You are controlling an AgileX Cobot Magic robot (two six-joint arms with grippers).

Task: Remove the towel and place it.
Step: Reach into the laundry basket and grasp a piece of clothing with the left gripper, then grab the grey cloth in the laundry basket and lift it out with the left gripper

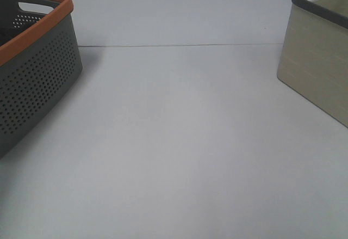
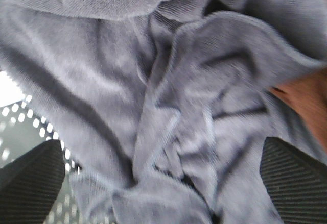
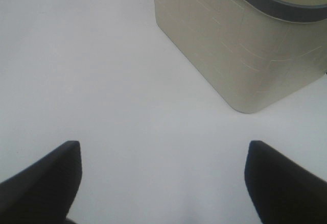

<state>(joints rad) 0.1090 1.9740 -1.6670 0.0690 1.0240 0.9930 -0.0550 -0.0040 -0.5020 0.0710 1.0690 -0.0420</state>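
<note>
The towel (image 2: 168, 106), crumpled navy-grey terry cloth, fills the left wrist view and lies inside the perforated grey basket (image 2: 20, 127). My left gripper (image 2: 163, 183) hovers close over it, jaws wide apart, with folds of cloth between the two dark fingers (image 2: 30, 183) but nothing clamped. In the exterior high view the towel and both grippers are out of sight. My right gripper (image 3: 163, 178) stands open above bare white table, beside the beige bin (image 3: 240, 40), holding nothing.
A grey perforated basket with an orange rim (image 1: 32, 70) stands at the table's left edge. A beige bin with a dark grey rim (image 1: 321, 59) stands at the right edge. White tabletop (image 1: 179, 141) stretches between them, with a seam across the back.
</note>
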